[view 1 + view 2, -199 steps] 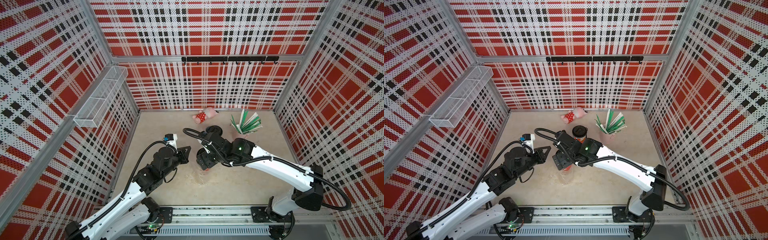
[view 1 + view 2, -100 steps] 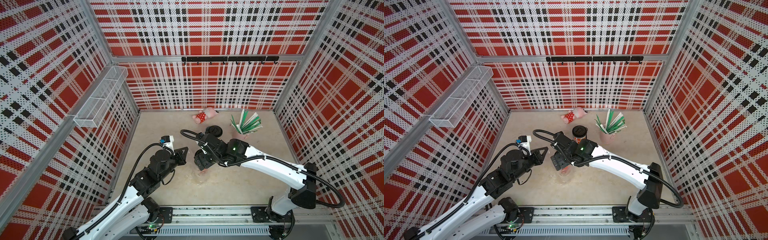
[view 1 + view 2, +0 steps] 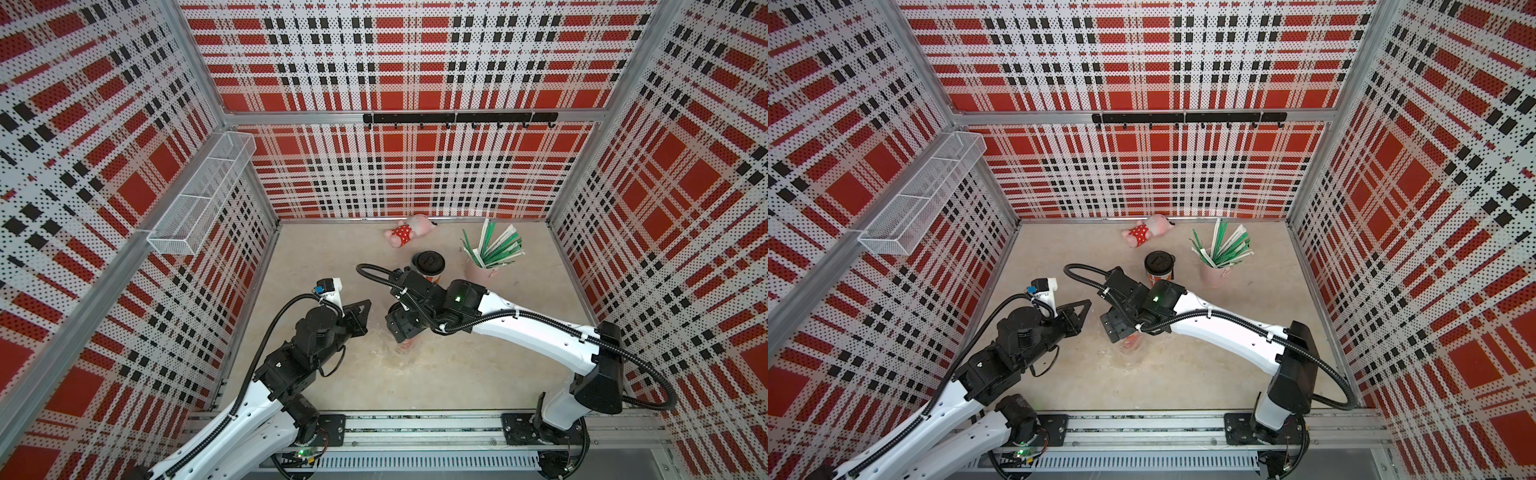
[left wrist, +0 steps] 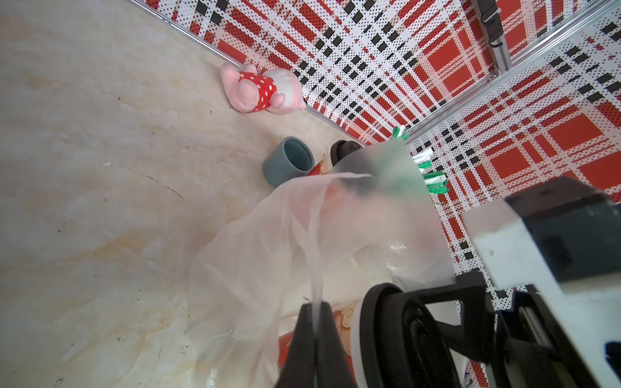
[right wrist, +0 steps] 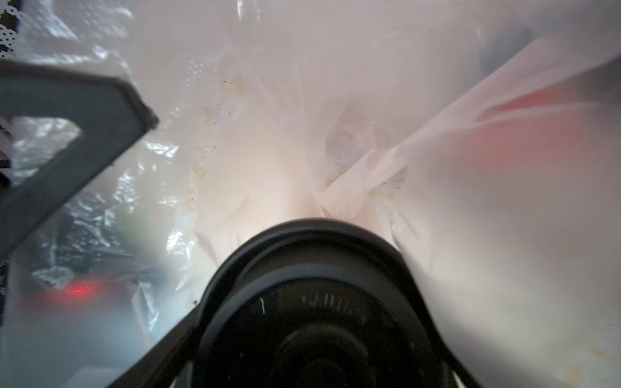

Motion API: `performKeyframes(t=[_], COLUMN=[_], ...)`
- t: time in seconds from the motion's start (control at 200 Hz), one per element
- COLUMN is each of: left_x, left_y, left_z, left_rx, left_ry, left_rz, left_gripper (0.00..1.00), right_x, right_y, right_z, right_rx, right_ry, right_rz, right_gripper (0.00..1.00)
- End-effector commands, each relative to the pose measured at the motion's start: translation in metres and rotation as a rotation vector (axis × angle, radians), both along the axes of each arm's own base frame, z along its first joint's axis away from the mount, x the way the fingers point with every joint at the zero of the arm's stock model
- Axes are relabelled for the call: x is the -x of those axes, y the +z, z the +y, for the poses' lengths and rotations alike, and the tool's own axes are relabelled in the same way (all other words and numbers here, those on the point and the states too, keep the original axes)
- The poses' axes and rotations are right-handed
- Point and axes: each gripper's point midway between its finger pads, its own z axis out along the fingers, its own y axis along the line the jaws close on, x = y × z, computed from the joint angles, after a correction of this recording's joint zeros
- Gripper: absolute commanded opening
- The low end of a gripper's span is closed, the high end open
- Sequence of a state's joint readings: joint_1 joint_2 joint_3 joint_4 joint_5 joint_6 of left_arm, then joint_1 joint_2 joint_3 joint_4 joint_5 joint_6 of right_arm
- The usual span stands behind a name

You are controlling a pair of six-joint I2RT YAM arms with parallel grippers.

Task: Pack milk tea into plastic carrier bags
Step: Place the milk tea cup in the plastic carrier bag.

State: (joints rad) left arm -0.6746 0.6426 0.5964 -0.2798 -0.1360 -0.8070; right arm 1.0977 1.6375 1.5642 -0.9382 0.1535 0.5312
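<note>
top views: over the last second the right arm swings in toward the left arm, elbow drawing to the middle. the right tool [image 3: 404,334] brings the cup [image 3: 407,345] a little nearer the left tool [image 3: 367,306]. the left arm barely shifts. a sliver of the cup's red shows under the right tool, with faint film of the bag [image 3: 397,356] around it on the worktop [image 3: 457,374]. the second cup [image 3: 428,264] stands upright well behind, outside the bag.

left wrist: left tool [image 4: 316,310] is pressed together, pinching a thin strip of the bag [image 4: 262,248], which runs up taut from the tips. the rest of the film billows open beside it. the cup's red side [image 4: 342,317] and black lid [image 4: 403,336] sit just beside the pinch, with dark struts of the right tool on either side of the lid. cannot tell whether the cup's foot is down.

right wrist: the lens looks through bag [image 5: 336,117] film on nearly all sides. the lid [image 5: 309,302] fills the near field between the right tool's jaws, which stand wide and grip the cup near its lid.

reading: the first cup looks to be in the bag's mouth and nearly seated. the pinch is what keeps that mouth open. the second cup is not yet packed. film could snag the wide jaws on withdrawal.
</note>
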Motion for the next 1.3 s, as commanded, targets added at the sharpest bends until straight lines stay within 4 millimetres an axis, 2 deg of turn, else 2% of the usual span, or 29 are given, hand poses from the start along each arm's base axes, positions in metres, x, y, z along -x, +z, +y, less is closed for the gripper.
performKeyframes(t=[0.0, 0.195, 0.621, 0.827, 0.967, 1.137, 1.298], left_x=[0.000, 0.002, 0.003, 0.004, 0.004, 0.003, 0.003], left_y=[-0.003, -0.006, -0.005, -0.006, -0.006, -0.003, 0.002], left_z=[0.006, 0.007, 0.011, 0.012, 0.012, 0.011, 0.009], left_rx=[-0.004, -0.006, -0.011, -0.012, -0.014, -0.014, -0.010], left_ry=[0.021, 0.019, 0.031, 0.033, 0.034, 0.031, 0.023], left_rz=[0.005, 0.010, 0.007, 0.007, 0.009, 0.006, -0.001], left_gripper=[0.00, 0.00, 0.00, 0.00, 0.00, 0.00, 0.00], right_x=[0.002, 0.003, 0.004, 0.003, 0.003, 0.001, 0.001], right_y=[-0.009, -0.018, -0.013, -0.009, -0.006, 0.020, 0.064], right_z=[0.004, 0.004, 0.002, 0.005, 0.006, 0.004, -0.001], right_rx=[-0.002, 0.007, 0.011, 0.005, 0.009, -0.018, -0.092], right_ry=[-0.002, 0.001, 0.017, 0.028, 0.033, 0.034, 0.031], right_rz=[0.014, 0.024, 0.010, 0.004, 0.003, -0.029, -0.089], right_gripper=[0.71, 0.77, 0.95, 1.00, 1.00, 1.00, 1.00])
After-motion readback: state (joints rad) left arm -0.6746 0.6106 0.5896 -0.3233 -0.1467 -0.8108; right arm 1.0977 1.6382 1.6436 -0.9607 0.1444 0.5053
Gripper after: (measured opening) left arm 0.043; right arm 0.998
